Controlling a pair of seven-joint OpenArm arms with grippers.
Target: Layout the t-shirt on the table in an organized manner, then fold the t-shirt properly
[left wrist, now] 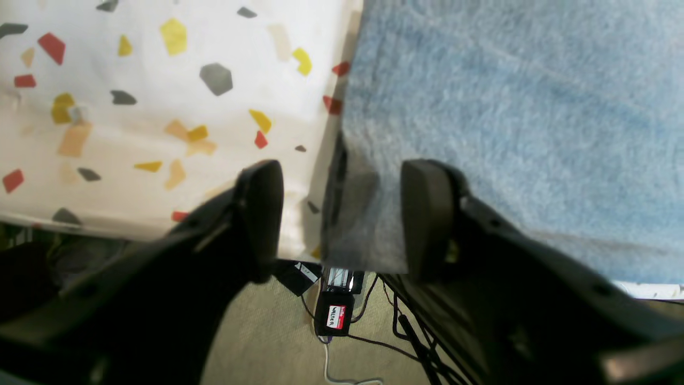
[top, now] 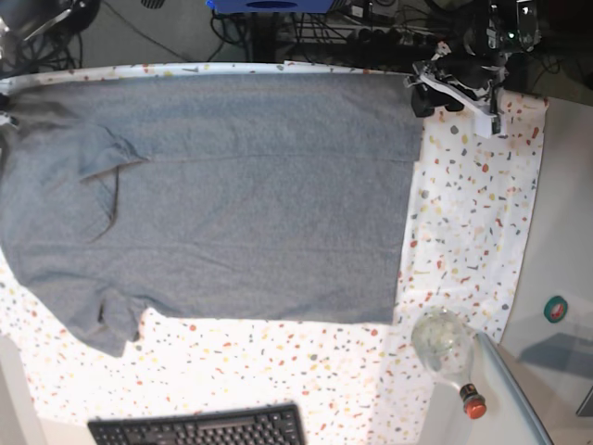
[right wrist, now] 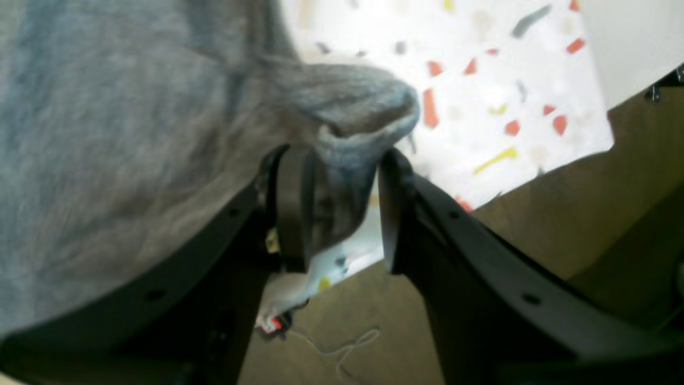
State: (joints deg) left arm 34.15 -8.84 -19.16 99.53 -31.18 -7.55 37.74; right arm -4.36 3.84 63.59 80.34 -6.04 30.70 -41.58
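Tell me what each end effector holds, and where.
Nothing is firmly held. The left end effector stands open astride a corner of the t-shirt; the right end effector has a bunched edge between open jaws.

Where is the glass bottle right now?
In the base view the bottle lies at lower right, at the table's edge, just past the t-shirt's near corner.

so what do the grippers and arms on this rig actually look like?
Both the left gripper and right gripper are matte black plastic, with two jaws that widen into flat, rounded pads at the tips. Small round holes dot the right one's finger arms. In the base view, the arm at upper right shows white and black links with dark cabling behind.
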